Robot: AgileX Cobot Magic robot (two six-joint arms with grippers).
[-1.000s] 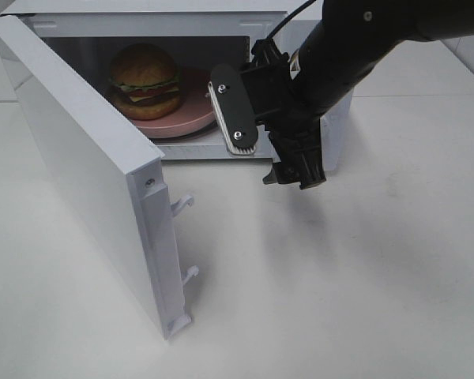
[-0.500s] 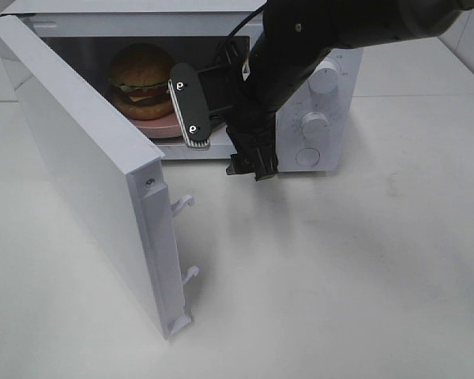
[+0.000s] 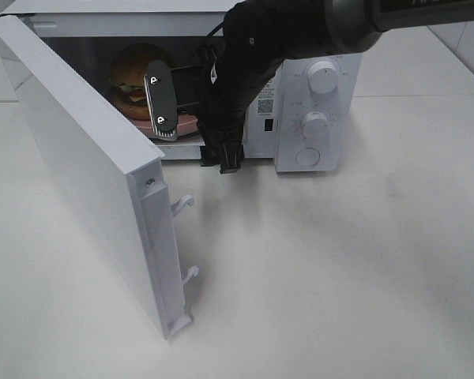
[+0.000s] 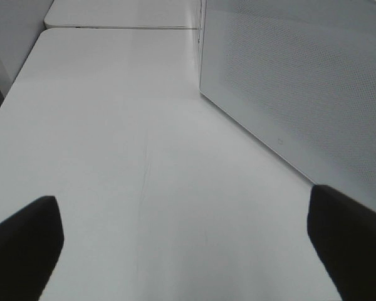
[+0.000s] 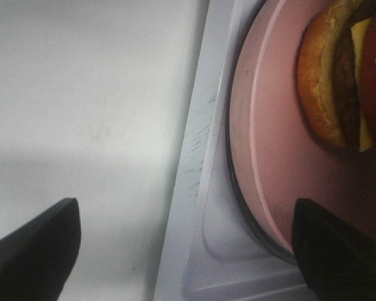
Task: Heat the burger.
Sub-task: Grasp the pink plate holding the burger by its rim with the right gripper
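Exterior high view: I go from the biggest thing down to the smallest.
Microwave (image 3: 316, 95): it stands at the back of the white table (image 3: 340, 276), and its cavity faces me.
Door (image 3: 87, 174): it is swung wide to the left with the latch hooks bare, so closing it is left to do.
My right arm (image 3: 284, 39): it reaches across the front of the opening.
Pink plate (image 5: 263, 150): it sits inside the cavity on the turntable, its rim close to the front sill.
Burger (image 3: 130, 75): it rests on that plate inside the oven, so loading looks done to me.
Dials (image 3: 324, 79): two knobs and a round button on the control panel are free of my arms; I judge the timer is yet to be set, though I cannot read their marks from here.
My right gripper (image 3: 191, 130): jaws spread wide with nothing between them, hanging at the mouth of the cavity just beside the plate.
My left gripper (image 4: 188, 251): jaws wide apart and empty, low over the table beside the door's outer face.
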